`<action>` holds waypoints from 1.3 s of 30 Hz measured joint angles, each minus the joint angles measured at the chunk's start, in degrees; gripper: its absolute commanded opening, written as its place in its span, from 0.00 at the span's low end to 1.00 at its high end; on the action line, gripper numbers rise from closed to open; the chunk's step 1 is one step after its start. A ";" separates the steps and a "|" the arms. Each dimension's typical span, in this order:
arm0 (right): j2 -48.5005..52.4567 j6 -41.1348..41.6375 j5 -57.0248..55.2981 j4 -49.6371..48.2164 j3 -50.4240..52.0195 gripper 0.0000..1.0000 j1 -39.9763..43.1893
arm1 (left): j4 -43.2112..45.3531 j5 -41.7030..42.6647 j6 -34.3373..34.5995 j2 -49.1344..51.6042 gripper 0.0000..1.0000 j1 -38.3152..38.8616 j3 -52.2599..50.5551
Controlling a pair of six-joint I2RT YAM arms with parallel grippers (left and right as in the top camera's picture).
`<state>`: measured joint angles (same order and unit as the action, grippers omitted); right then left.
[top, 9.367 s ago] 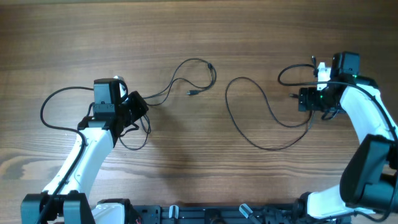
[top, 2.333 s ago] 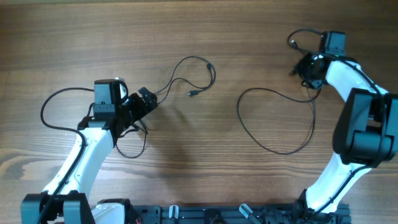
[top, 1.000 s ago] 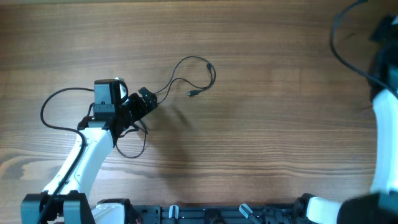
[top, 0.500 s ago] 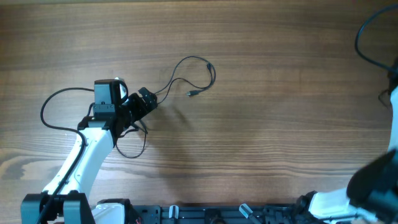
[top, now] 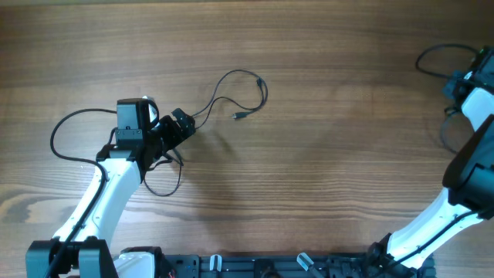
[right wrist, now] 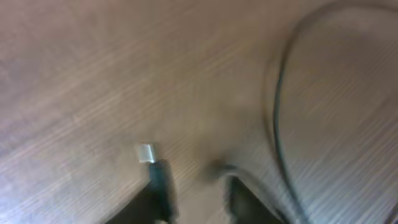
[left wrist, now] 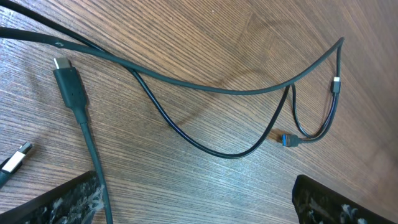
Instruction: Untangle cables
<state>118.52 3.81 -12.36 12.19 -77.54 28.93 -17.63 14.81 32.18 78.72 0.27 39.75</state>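
Nearest the base, the left gripper (left wrist: 194, 208) stands spread wide and pinches nothing. One cable (left wrist: 217, 90) lies on the table (top: 309, 193) just ahead of it, arcing away toward 1 o'clock to a blue-tipped plug (left wrist: 285, 139). A second plug (left wrist: 68, 79) rests close to its 9 o'clock finger. Closing here could trap two strands at once and drag the loops back into a crossing.

Farther off, at 3 o'clock, the right gripper (top: 461, 81) hovers by the other cable (top: 421, 55). Its wrist view is smeared, but it is partly open. That loop lies at the very edge of the overhead view, and a careless tug could carry it out of reach. From 12 to 6 o'clock the centre is bare wood, with ample room for laying strands apart.
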 measured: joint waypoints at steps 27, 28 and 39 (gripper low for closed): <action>-36.17 21.53 26.73 36.39 0.15 1.00 -1.49 | 0.00 -0.02 0.00 0.00 1.00 0.00 -0.02; -37.79 21.92 27.78 39.74 0.17 1.00 -2.60 | 0.00 -0.02 0.00 0.00 1.00 0.00 0.00; -48.17 25.64 31.58 54.75 0.22 1.00 -22.58 | 0.00 0.00 0.00 0.00 1.00 0.00 0.00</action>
<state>70.35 29.45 19.22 66.94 -77.32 6.35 -17.63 14.81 32.18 78.72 0.27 39.75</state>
